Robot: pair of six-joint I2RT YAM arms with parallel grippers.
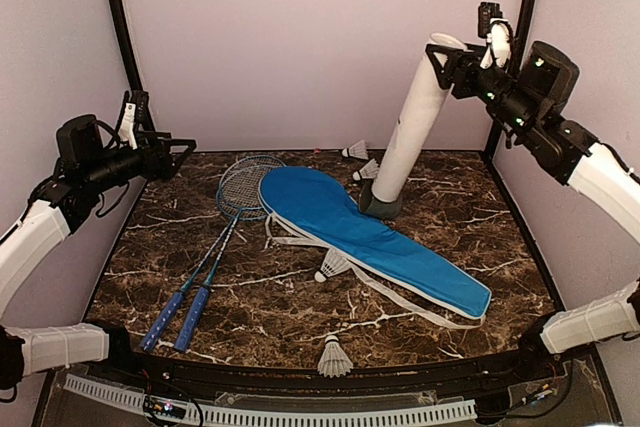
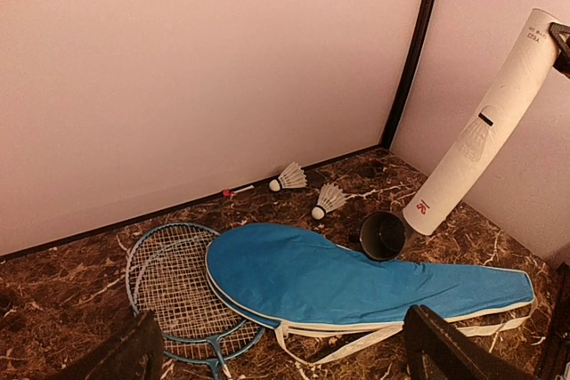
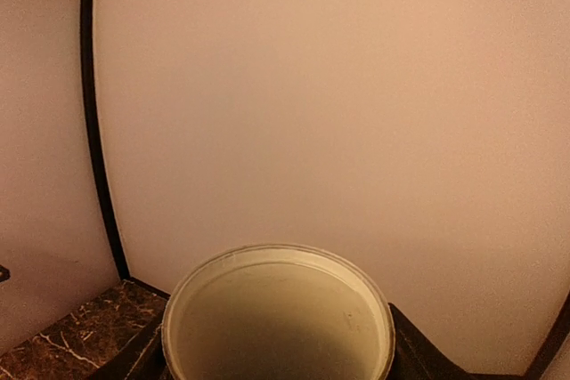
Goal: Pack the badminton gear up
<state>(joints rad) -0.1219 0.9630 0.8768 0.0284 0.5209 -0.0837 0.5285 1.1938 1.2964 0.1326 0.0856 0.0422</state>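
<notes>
Badminton gear: unpacked, spread over the table (image 1: 470, 197). The tube (image 1: 415, 127) leans steeply at the far right, its open mouth clamped in the right jaws and its foot beside the dark cap (image 1: 380, 205). It is judged to be held this way to take shuttlecocks (image 1: 335, 357). Four lie loose: two by the back wall, one touching the bag (image 1: 370, 237), one at the near edge. The rackets (image 1: 215, 247) lie to the left, heads against the bag. The left jaws gape wide and empty above the left edge. Walls crowd both arms, and bare table shows at front centre.
</notes>
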